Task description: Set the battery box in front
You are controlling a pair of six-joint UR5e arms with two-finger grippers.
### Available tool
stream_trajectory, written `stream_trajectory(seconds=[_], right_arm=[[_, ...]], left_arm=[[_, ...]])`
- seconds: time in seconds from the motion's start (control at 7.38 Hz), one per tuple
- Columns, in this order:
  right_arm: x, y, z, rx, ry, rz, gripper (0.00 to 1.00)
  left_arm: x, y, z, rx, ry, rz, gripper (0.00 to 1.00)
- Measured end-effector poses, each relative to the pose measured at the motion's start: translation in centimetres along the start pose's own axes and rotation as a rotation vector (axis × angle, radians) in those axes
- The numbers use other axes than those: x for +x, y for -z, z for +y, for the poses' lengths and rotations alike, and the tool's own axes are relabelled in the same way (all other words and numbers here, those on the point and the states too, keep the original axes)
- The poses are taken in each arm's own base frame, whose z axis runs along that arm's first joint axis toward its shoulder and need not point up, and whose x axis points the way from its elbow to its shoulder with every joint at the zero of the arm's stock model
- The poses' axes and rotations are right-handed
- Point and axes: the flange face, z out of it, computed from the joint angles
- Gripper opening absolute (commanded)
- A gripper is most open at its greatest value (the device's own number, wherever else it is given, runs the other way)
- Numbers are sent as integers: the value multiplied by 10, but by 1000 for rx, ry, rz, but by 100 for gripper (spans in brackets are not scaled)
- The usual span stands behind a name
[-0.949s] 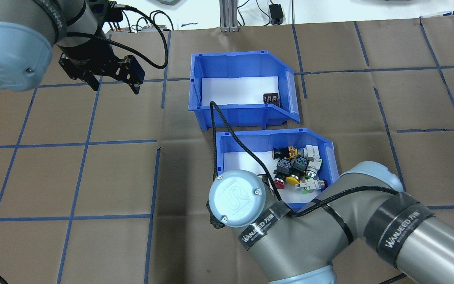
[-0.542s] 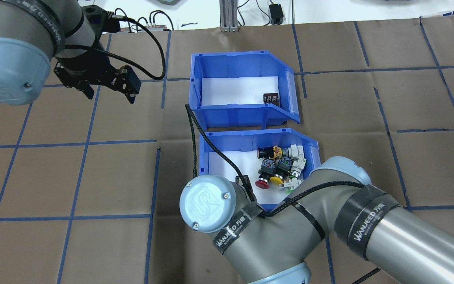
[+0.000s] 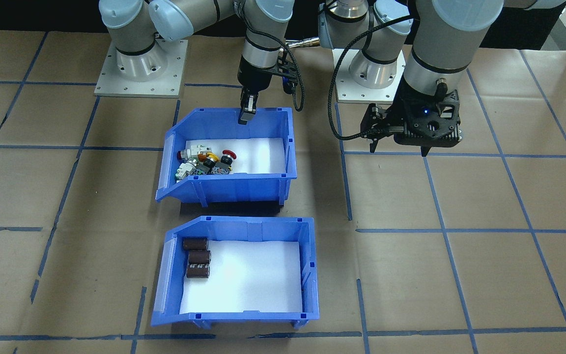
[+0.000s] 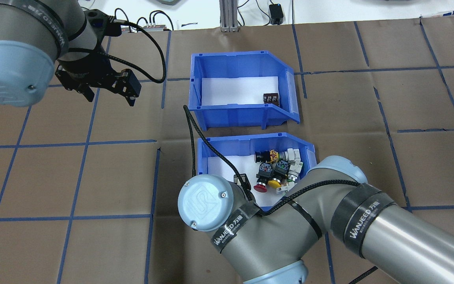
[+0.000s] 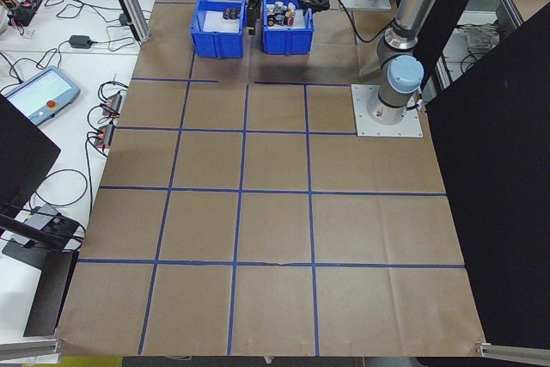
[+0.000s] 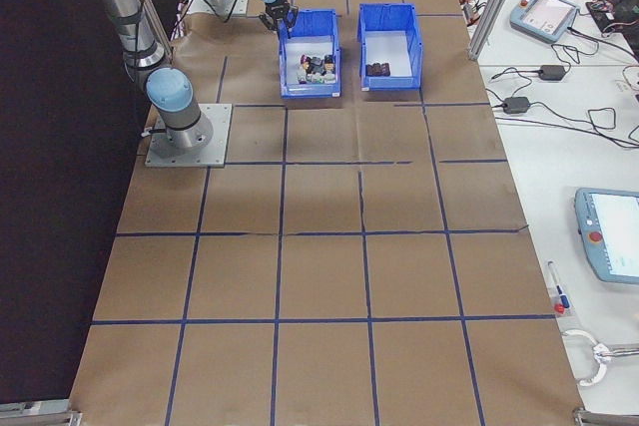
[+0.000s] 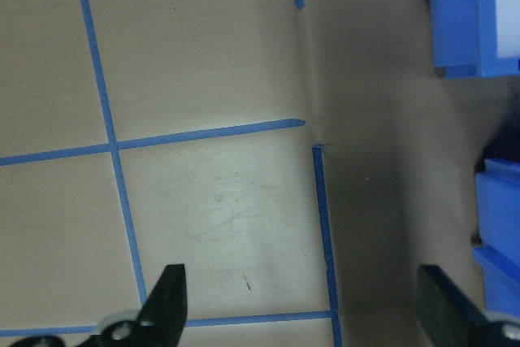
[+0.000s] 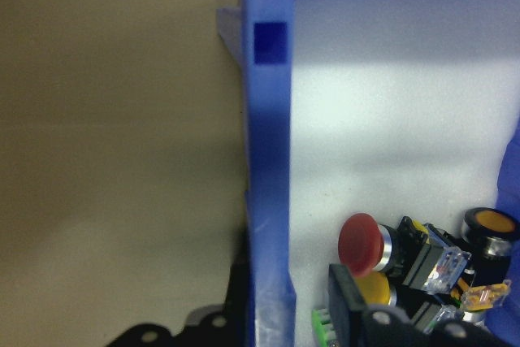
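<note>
Shifted toward my left since the earlier frame: switch bin (image 4: 207, 157), right gripper (image 3: 246, 110) open at its rear wall. My overhead view hides those fingers behind the arm. Battery box (image 3: 307, 275) sits untouched on the far, operators' side. Left gripper (image 3: 397, 145) hangs wide, empty, well apart.

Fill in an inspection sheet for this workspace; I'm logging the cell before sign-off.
Surface: brown paper table with a blue tape grid.
Job's things: battery box holds three dark cells; switch bin sits between it and the robot's base.
Clutter: nothing seen on the table.
Grippers: right gripper open at the switch bin's back wall; left gripper open, over bare table.
Cables: black cable loops from the right wrist.
Surroundings: pendant, wires on side benches.
</note>
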Motion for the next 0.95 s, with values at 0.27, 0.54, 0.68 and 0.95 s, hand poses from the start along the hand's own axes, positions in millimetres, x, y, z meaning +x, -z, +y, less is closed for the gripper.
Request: stream_trajectory(seconds=[0.27, 0.54, 0.68, 0.95], right_arm=[[13, 12, 15, 15, -40, 16, 100], [43, 37, 64, 55, -175, 47, 100], [55, 46, 89, 80, -249, 49, 100], [77, 51, 138, 119, -441, -17, 100]], left_arm=[[0, 3, 3, 5, 3, 1, 99], [1, 0, 8, 1, 8, 3, 99], [2, 1, 10, 2, 8, 2, 99], [6, 6, 16, 3, 0, 1, 99]])
